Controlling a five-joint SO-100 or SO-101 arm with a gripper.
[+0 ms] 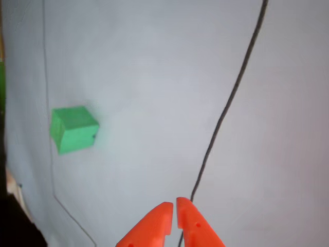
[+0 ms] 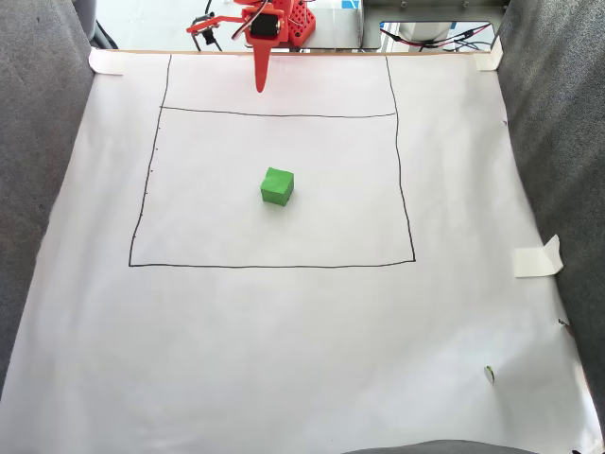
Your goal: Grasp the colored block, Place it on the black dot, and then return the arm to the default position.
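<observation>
The colored block (image 2: 277,186) sits well apart from the gripper (image 1: 173,207), whose orange jaws are closed together, holding nothing. In the fixed view the block lies inside the drawn rectangle (image 2: 406,189) on white paper (image 2: 284,359).

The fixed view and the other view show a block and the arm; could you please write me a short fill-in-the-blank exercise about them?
1. The colour of the block is ____.
2. In the fixed view the block lies ____ the drawn black rectangle.
3. The gripper has pointed jaws coloured ____.
4. The jaws hold ____; the block sits apart from them on the white paper.

Missing words: green; inside; orange; nothing
</observation>
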